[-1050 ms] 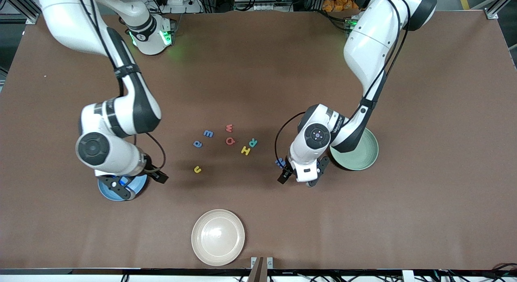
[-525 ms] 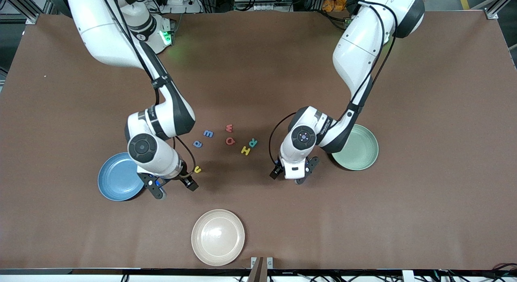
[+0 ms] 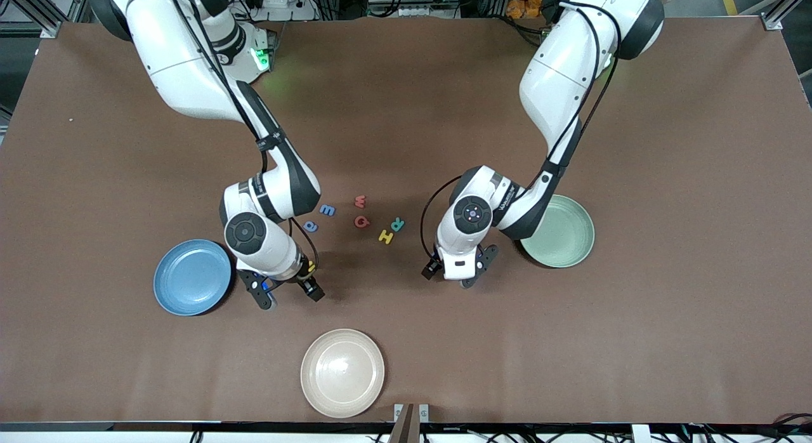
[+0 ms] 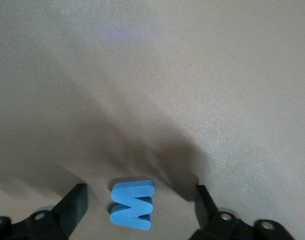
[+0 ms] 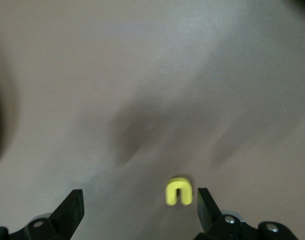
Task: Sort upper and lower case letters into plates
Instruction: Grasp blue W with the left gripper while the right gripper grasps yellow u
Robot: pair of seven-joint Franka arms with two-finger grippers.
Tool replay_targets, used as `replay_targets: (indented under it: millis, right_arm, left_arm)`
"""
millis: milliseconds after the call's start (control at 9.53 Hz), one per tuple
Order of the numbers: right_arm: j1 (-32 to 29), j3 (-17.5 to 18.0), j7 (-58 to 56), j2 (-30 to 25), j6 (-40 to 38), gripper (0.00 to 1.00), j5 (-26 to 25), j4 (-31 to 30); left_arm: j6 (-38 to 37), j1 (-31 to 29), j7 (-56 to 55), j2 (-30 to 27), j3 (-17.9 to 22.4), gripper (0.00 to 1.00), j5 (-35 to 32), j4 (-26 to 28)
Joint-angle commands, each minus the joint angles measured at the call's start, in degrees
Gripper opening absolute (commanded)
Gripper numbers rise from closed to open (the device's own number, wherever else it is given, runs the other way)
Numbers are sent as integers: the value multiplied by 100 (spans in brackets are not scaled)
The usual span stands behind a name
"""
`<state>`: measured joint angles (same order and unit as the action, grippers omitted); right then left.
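Note:
Foam letters lie mid-table: blue m, blue a, red w, red Q, yellow H, green R. My left gripper is low over the table beside the mint green plate. It is open, its jaws on either side of a blue zigzag letter without touching it. My right gripper is open near the sky blue plate. A yellow u lies close to one of its fingers.
A cream-beige plate sits near the table's front edge, nearer the front camera than the letters. Bare brown tabletop surrounds the plates.
My right arm swung from over the blue plate toward the table's middle, stopping at the yellow u. My left gripper shifted slightly away from the green plate.

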<state>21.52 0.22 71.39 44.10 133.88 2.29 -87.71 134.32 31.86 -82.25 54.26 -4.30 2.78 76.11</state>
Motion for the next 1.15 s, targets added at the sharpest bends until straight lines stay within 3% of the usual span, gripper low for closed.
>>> replay_targets:
  millis: [0,420,1050]
  right_arm:
    - [2,-5,15,-340,260,100,0,-764]
    - [10,4,15,-279,621,100,-18,-950]
    - [107,4,59,-279,621,100,-211,-941]
  left_arm:
    - [-38,119,60,207,87,75,65,-175]
    - [-38,127,78,225,87,54,65,-175]
    - [-38,127,87,217,87,32,65,-175]
